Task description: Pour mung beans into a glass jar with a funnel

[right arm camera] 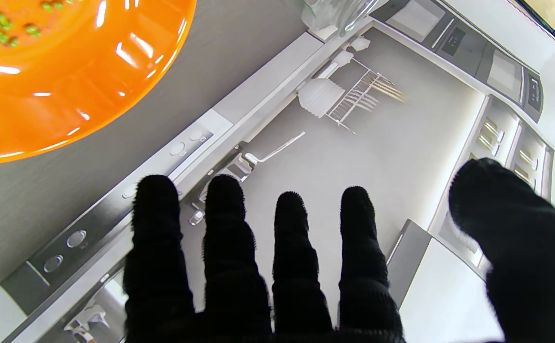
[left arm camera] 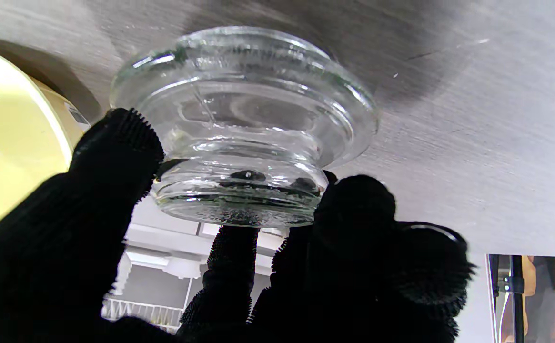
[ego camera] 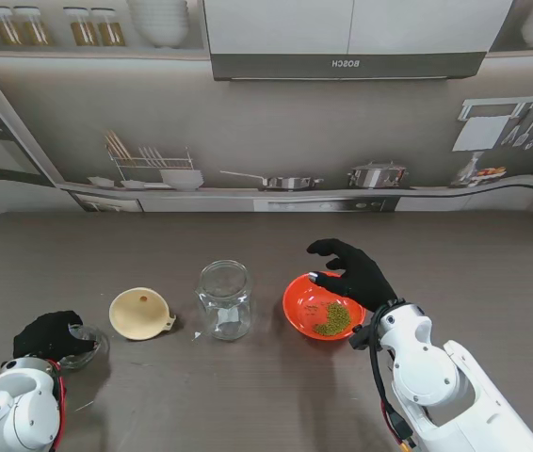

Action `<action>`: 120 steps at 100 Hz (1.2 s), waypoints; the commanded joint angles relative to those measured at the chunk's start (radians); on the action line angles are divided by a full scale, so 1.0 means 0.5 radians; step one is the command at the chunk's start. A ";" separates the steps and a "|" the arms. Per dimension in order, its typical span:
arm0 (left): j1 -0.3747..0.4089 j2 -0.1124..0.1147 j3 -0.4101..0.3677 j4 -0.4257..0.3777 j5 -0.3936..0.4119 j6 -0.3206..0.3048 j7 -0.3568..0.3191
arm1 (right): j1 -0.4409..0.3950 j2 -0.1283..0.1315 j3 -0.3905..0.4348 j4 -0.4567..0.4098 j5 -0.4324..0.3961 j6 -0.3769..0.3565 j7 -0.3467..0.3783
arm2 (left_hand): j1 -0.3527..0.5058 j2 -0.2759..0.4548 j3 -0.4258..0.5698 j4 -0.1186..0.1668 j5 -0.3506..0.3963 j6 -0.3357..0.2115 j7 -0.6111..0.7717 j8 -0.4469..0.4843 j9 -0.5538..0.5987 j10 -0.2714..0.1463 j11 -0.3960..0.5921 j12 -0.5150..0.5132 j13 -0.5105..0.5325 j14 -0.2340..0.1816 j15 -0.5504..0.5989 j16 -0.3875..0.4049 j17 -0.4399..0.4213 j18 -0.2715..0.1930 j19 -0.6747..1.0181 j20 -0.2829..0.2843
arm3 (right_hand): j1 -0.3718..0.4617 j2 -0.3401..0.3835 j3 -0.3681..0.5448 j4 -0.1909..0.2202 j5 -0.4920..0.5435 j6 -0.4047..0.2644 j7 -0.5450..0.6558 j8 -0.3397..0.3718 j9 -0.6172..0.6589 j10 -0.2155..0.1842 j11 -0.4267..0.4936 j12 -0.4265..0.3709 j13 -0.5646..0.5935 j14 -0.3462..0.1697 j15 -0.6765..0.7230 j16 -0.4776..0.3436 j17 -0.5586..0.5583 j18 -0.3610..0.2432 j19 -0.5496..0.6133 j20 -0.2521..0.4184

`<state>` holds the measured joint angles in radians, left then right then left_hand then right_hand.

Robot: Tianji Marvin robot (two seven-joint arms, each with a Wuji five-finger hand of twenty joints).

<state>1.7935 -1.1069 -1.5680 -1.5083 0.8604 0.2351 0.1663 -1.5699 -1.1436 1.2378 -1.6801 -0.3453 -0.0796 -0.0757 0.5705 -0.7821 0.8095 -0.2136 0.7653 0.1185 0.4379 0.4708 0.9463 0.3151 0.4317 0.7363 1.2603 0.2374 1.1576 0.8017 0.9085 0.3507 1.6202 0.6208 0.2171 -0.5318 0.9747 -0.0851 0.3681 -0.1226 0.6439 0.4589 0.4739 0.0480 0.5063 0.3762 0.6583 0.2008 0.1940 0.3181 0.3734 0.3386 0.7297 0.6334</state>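
The glass jar point(ego camera: 224, 299) stands open-mouthed near the middle of the table point(ego camera: 492, 254), and everything else can be placed from it. Just to the jar's left lies the cream funnel point(ego camera: 138, 313), wide mouth up, with its small handle tab pointing toward the jar; the two sit close but apart. To the jar's right sits the orange bowl point(ego camera: 321, 306), with a small heap of mung beans point(ego camera: 332, 319) on the side nearer to me.

The right hand point(ego camera: 356, 273), in a black glove, hovers over the bowl's far right rim, palm sideways. In the right wrist view its fingers point(right arm camera: 225, 238) are spread and straight with nothing between them, so this hand is empty and open; the bowl's rim point(right arm camera: 67, 85) lies off to the side of the fingertips, not in them.

Well to the jar's left, past the funnel and nearer to me, the left hand point(ego camera: 50, 333) rests on the table with its gloved fingers point(left arm camera: 110, 190) wrapped around the glass lid point(left arm camera: 244, 119). The left wrist view shows thumb and fingers pressing on opposite sides of the lid's narrower part, while its broad face sits against the table. The funnel's pale edge point(left arm camera: 15, 143) shows just beside that hand.
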 commanded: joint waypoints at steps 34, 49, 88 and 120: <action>0.052 0.045 -0.039 -0.079 0.193 -0.056 -0.183 | -0.007 -0.004 -0.009 0.002 0.010 -0.005 0.036 | -0.121 0.216 -0.040 0.159 0.120 0.000 -0.098 0.041 -0.245 -0.095 -0.157 -0.159 -0.257 -0.105 0.001 0.072 -0.168 -0.066 0.217 0.115 | -0.023 0.051 0.056 0.046 0.041 -0.006 0.023 -0.007 -0.036 0.027 0.018 -0.010 0.012 -0.020 0.004 -0.025 -0.008 -0.031 0.014 -0.003; 0.057 0.046 -0.045 -0.081 0.214 -0.069 -0.171 | -0.006 -0.004 -0.009 0.003 0.012 -0.004 0.037 | -0.131 0.236 -0.096 0.164 0.098 -0.001 -0.193 0.003 -0.259 -0.101 -0.203 -0.211 -0.351 -0.011 -0.159 0.014 -0.291 0.034 0.064 0.098 | -0.021 0.050 0.057 0.046 0.041 -0.005 0.022 -0.007 -0.036 0.024 0.020 -0.010 0.011 -0.015 0.003 -0.025 -0.007 -0.028 0.012 -0.003; 0.066 0.055 -0.066 -0.073 0.297 -0.086 -0.152 | -0.002 -0.005 -0.010 0.006 0.029 0.004 0.043 | -0.227 0.385 -0.493 0.178 0.023 -0.168 -0.372 -0.092 -0.228 -0.157 -0.366 -0.392 -0.558 0.239 -0.904 -0.257 -0.563 0.289 -0.565 0.057 | -0.017 0.053 0.055 0.046 0.041 -0.008 0.022 -0.006 -0.049 0.014 0.023 -0.009 0.018 0.002 0.006 -0.022 0.005 0.013 -0.001 -0.008; 0.097 0.042 -0.122 -0.144 0.283 -0.100 -0.116 | -0.001 -0.005 -0.009 0.008 0.029 0.009 0.044 | -0.192 0.580 -1.044 0.230 -0.183 -0.226 -0.590 -0.325 -0.388 -0.149 -0.594 -0.706 -1.035 0.435 -1.605 -0.699 -0.909 0.363 -1.141 -0.070 | -0.016 0.055 0.055 0.046 0.038 -0.001 0.024 -0.005 -0.052 0.022 0.025 -0.009 0.017 0.006 0.005 -0.021 0.005 0.015 -0.014 -0.009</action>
<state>1.8380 -1.0821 -1.6200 -1.5621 1.0097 0.1950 0.1096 -1.5672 -1.1436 1.2359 -1.6758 -0.3306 -0.0765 -0.0676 0.4860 -0.5269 0.3304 -0.1371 0.7017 0.0136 0.1689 0.3314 0.7957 0.2393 0.1628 0.4210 0.7972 0.4192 0.4042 0.4939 0.5049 0.4820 1.1047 0.6097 0.2171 -0.5309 0.9748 -0.0851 0.3682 -0.1226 0.6439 0.4589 0.4734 0.0540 0.5071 0.3762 0.6583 0.2019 0.1942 0.3181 0.3740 0.3385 0.7297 0.6334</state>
